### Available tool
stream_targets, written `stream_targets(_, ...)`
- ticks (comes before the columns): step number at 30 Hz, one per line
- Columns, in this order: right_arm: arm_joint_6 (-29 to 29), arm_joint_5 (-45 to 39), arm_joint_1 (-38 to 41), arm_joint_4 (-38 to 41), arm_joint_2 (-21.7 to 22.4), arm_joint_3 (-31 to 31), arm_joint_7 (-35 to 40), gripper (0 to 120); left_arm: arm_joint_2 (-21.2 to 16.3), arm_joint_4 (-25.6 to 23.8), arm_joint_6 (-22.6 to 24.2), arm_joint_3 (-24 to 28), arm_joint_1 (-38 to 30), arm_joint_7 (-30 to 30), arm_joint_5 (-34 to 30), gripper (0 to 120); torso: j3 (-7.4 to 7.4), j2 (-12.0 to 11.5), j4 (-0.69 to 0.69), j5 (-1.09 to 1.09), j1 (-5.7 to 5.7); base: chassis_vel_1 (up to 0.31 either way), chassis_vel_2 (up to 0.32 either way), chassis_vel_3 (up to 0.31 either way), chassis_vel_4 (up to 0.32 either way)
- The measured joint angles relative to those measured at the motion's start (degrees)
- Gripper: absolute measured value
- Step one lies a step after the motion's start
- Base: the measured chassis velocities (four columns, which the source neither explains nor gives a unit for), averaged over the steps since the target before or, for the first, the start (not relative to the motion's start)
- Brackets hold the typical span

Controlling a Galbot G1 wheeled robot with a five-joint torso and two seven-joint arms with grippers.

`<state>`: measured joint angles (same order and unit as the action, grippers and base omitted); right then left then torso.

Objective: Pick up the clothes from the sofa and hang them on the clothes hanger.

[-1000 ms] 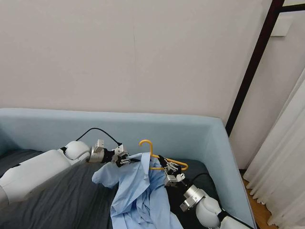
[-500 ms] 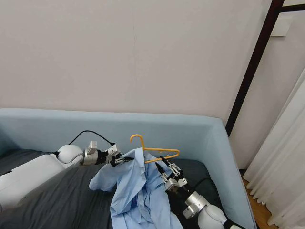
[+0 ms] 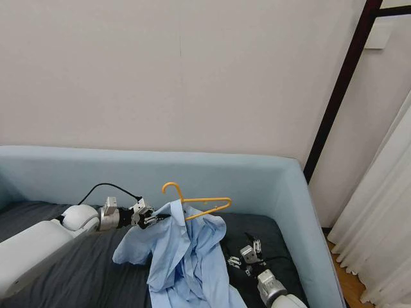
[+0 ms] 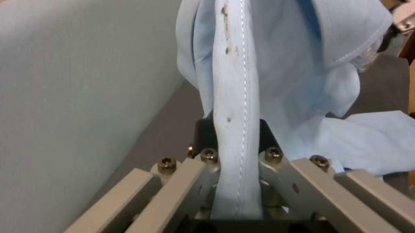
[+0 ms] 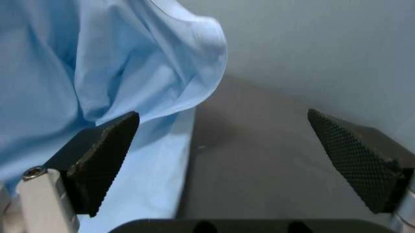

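**Left gripper clamped on shirt; right gripper open, empty**

Left gripper: jaws closed on a stitched edge of the light blue shirt. Its wrist view showed the seam running straight down between the fingers, with the fabric pinched tight. In the head view it sat at 8 o'clock from frame centre, at the shirt's 10 o'clock. Its arm lay across from the 8 o'clock edge, over the seat.

Right gripper: jaws spread wide, nothing between them. Its wrist view showed the two textured pads well apart, with dark cushion in the gap and shirt cloth off to one side. In the head view it sat low at 5 o'clock, near the shirt's 3 o'clock side. Contact with the cloth: couldn't tell.

Shirt: draped over the yellow hanger and held up off the sofa. The upper part was bunched around the hanger. The lower part fell toward 6 o'clock, past the frame edge, over the dark grey seat cushion.

Hanger: the hook stuck out at 11 o'clock of the shirt's top, and one arm end poked out bare at 2 o'clock. Couldn't tell whether the left gripper also caught the hanger or cloth only.

Surroundings: the sofa's pale blue backrest ran across at 12 o'clock of the shirt. Plain wall above, white curtain at the 4 o'clock edge.
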<state>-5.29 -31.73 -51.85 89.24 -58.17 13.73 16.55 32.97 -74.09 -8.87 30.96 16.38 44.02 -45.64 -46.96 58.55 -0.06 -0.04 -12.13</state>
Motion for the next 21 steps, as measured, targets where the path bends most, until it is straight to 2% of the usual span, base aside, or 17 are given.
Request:
stream_targets(1, -0.78, -3.65, 1.27, -1.44, -1.30, -0.02, -0.69, 100, -0.37, -0.29, -0.04, -0.54, 0.68, 0.02, 0.05, 2, 0.00, 0.00, 0.00, -0.01, 0.00, 0.000, 0.000, 0.000, 0.000)
stream_targets(4, -1.47, -6.16, 2.21, -2.46, -2.34, -0.12, -1.25, 100, -0.69, -0.59, -0.20, -0.99, 1.34, 0.03, 0.11, 2, 0.00, 0.00, 0.00, 0.00, 0.00, 0.000, 0.000, 0.000, 0.000)
stream_targets(8, -3.53, -13.01, 6.37, -8.82, -6.94, -1.12, -4.01, 100, -1.48, -1.65, -0.59, -2.59, 3.90, 0.06, 0.62, 2, 0.00, 0.00, 0.00, -0.01, 0.00, 0.000, 0.000, 0.000, 0.000)
stream_targets(13, -2.61, -13.64, 9.43, -15.87, -10.39, -1.99, -5.93, 100, -3.14, -3.74, -0.68, -3.18, 4.59, 0.04, 0.70, 2, 0.00, 0.00, -0.01, -0.01, -0.01, 0.000, 0.000, 0.000, 0.000)
stream_targets(19, -2.18, -13.45, 11.00, -20.66, -12.64, -2.17, -7.15, 100, -5.51, -6.03, -0.74, -3.92, 5.27, 0.15, 0.37, 2, 0.00, 0.00, -0.02, 0.01, -0.01, 0.000, 0.000, 0.000, 0.000)
stream_targets(21, -2.73, -13.42, 11.78, -23.02, -14.63, -3.39, -7.86, 98, -6.28, -7.06, -0.74, -4.64, 6.51, 0.20, 0.16, 2, 0.00, 0.00, -0.01, -0.01, -0.01, 0.000, 0.000, 0.000, 0.000)
